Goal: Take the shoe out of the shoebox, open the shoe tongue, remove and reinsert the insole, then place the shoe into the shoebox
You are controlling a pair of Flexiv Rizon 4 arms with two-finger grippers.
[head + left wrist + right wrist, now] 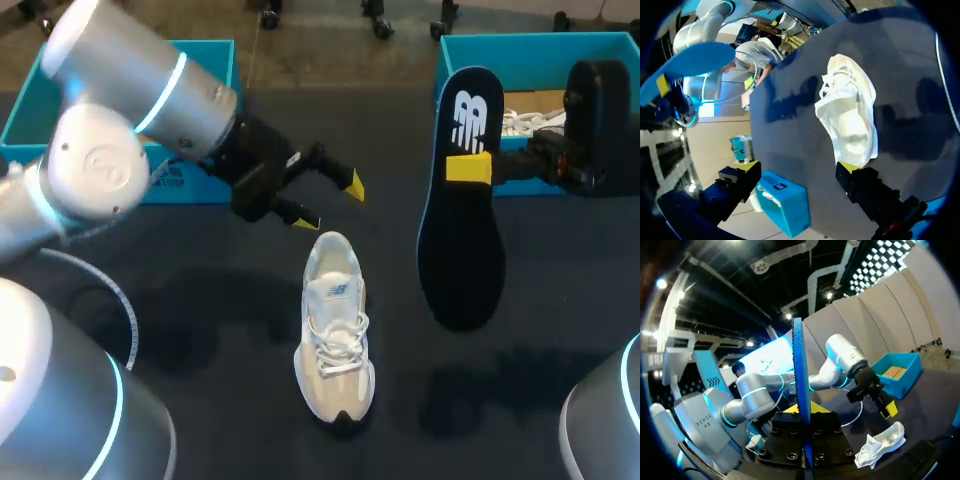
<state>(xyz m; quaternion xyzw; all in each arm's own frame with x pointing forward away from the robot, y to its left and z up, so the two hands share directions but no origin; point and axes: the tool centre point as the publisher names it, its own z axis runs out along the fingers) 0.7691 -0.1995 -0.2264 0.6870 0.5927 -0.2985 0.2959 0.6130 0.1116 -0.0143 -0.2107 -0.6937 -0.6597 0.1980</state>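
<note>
The right tool (470,168) pinches the light, likely floppy insole (460,260) near its far end, right of the soft shoe (335,335) on the surface (230,400), whose firmer far heel sits near the wide-open, empty left tool (330,204).

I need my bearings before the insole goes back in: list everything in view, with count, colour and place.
shoe: one, white, lying on the table near the middle, outside both boxes, heel end away from the robot.
insole: one, black with a blue edge, held in the air to the right of the shoe.
left shoebox: one, teal, far left corner.
right shoebox: one, teal, far right corner.
white laced item: one, inside the right shoebox, mostly hidden.
table: one, dark.
left gripper: open, above the shoe's heel end.
right gripper: shut on the insole, in front of the right shoebox.
</note>
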